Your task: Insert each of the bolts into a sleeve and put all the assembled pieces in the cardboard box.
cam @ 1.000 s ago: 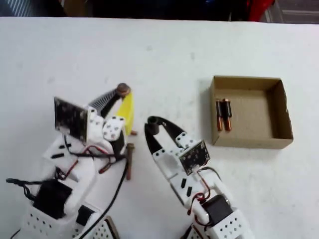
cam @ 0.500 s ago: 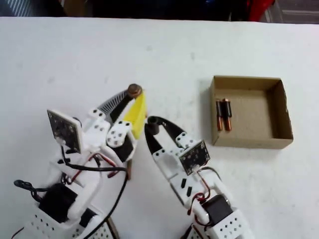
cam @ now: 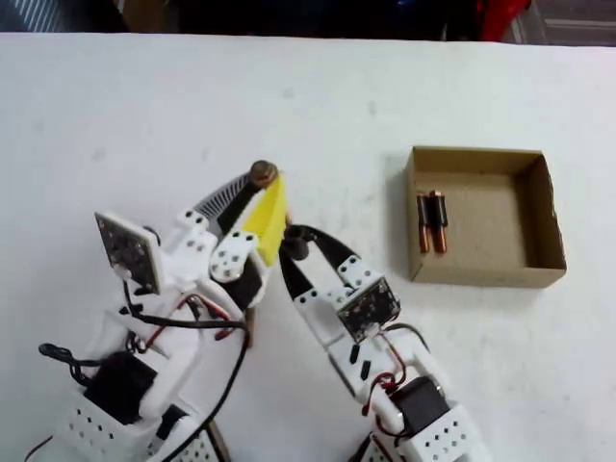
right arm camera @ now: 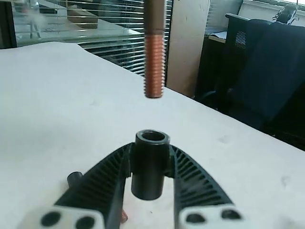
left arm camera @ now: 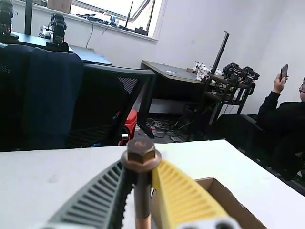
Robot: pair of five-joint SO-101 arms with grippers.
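Observation:
My left gripper (cam: pixel 261 184), one finger grey and one yellow, is shut on a copper bolt (cam: pixel 264 174) with its head up; the bolt's hex head (left arm camera: pixel 141 155) sits at the fingertips. My right gripper (cam: pixel 294 243) is shut on an upright black sleeve (right arm camera: pixel 150 162) just right of the left fingers. The bolt's threaded end (right arm camera: pixel 154 57) hangs a short way above the sleeve's open top, not inside it. The cardboard box (cam: pixel 476 153) stands to the right, holding two assembled pieces (cam: pixel 431 221) by its left wall.
Another black sleeve (right arm camera: pixel 74 179) lies on the table behind the right fingers, and a bit of a copper bolt (right arm camera: pixel 123 215) shows below them. The box's corner (left arm camera: pixel 224 195) is well to the right of the left gripper. White table stretches beyond both arms.
The left arm has carried the bolt rightward and a little farther out, until it stands beside and above the right gripper's sleeve. The right gripper has barely shifted.

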